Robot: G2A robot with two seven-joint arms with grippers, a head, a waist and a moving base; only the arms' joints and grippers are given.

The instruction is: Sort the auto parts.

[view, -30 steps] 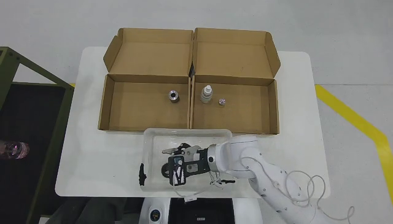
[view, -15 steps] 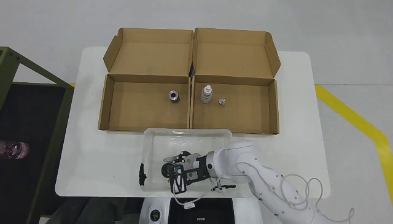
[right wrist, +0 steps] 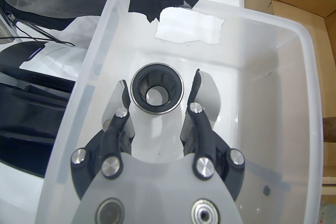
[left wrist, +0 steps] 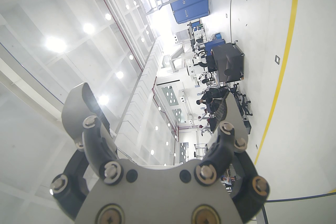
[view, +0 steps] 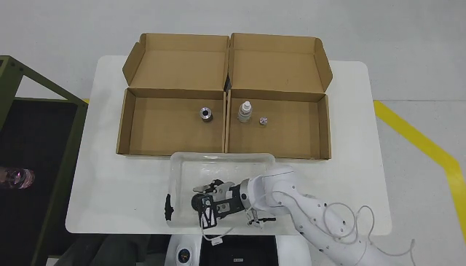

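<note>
— White table [view: 109,120], clear bin [view: 178,171] at its near edge. Where's the part?
— Bearing [right wrist: 157,92] stands on end on the bin floor, toward the end with black tape [right wrist: 157,1]. My right gripper [right wrist: 160,89] straddles it, jaws wide, nothing clamped.
— Left?
— My left gripper [left wrist: 155,99] points at the hall ceiling, jaws wide, nothing held. Behind the bin, two boxes [view: 145,131]: coupling [view: 206,113] in one, bottle [view: 245,111] and small part [view: 263,120] in the other.

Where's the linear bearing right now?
In the right wrist view the linear bearing stands on end in the clear plastic bin, between the fingers of the open right pincer, near the black tape.
</note>
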